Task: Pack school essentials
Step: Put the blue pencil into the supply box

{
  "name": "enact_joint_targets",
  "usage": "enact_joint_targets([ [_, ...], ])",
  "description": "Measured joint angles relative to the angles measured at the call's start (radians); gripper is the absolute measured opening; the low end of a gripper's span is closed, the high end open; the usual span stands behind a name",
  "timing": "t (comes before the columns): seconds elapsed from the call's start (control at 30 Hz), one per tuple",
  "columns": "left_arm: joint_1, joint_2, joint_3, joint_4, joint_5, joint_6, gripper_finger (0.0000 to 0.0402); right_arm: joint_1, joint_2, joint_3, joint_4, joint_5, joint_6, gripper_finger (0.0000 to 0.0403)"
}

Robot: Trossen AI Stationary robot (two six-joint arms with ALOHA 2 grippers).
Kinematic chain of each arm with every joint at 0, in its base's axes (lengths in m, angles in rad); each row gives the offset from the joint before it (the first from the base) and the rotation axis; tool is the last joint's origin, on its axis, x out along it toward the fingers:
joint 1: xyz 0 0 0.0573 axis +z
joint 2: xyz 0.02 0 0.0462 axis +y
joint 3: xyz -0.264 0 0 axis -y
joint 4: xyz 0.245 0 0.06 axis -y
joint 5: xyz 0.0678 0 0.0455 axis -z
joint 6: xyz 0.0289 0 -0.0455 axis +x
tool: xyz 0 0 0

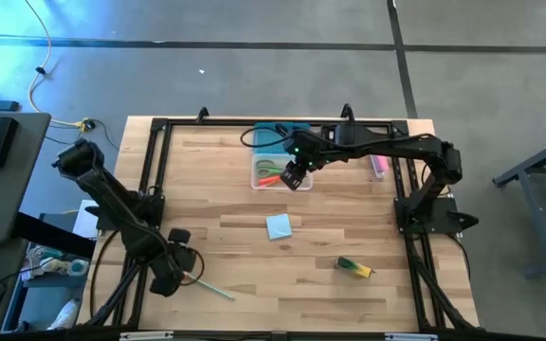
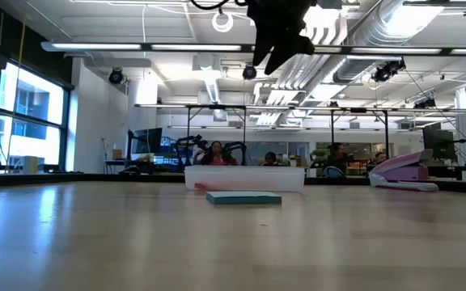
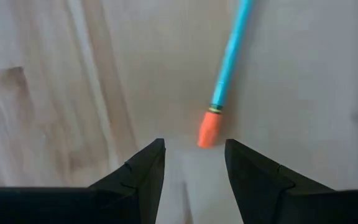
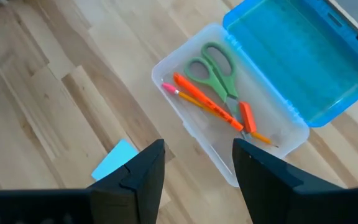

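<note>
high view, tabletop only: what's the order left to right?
left gripper → pencil → light-blue note pad → crayon pack → pink bar. The clear box and the right gripper above it overlap the note pad's span, so I left them out.

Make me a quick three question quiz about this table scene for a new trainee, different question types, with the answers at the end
1. True or false: the clear plastic box stands with its blue lid shut.
2. Multiple choice: what lies just ahead of the left gripper? A) the green-handled scissors B) a pencil with an orange-pink tip C) the light-blue note pad
3. Fill in: the right gripper hangs above the ____, fingers open and empty.

Key
1. False: the lid is swung open, and the green-handled scissors and orange pencil lie inside.
2. B: the pencil lies on the table; the light-blue note pad lies mid-table.
3. Box.
</note>
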Motion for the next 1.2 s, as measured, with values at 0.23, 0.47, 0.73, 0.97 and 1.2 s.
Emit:
enact_joint_targets([
  [0.23,-0.021,0.083,0.0,0.078,0.009,-0.011,0.0156,0.017,0.0,0.0,-0.012,0.015,0.021,0.0177],
  [0.47,-0.024,0.152,0.002,0.119,0.013,-0.023,0.0156,0.017,0.0,0.0,-0.023,0.015,0.021,0.0177],
  [0.73,-0.025,0.183,0.005,0.132,-0.003,-0.023,0.0114,0.017,0.0,0.0,-0.042,0.015,0.021,0.0177],
  [0.97,-0.025,0.184,0.003,0.157,-0.024,-0.023,0.0015,0.017,-0.014,0.0,-0.089,-0.01,0.047,0.0177],
  [1.2,-0.005,0.163,-0.002,0.191,-0.066,-0.101,0.0027,0.017,-0.114,0.0,-0.113,0.002,0.047,0.0177],
])
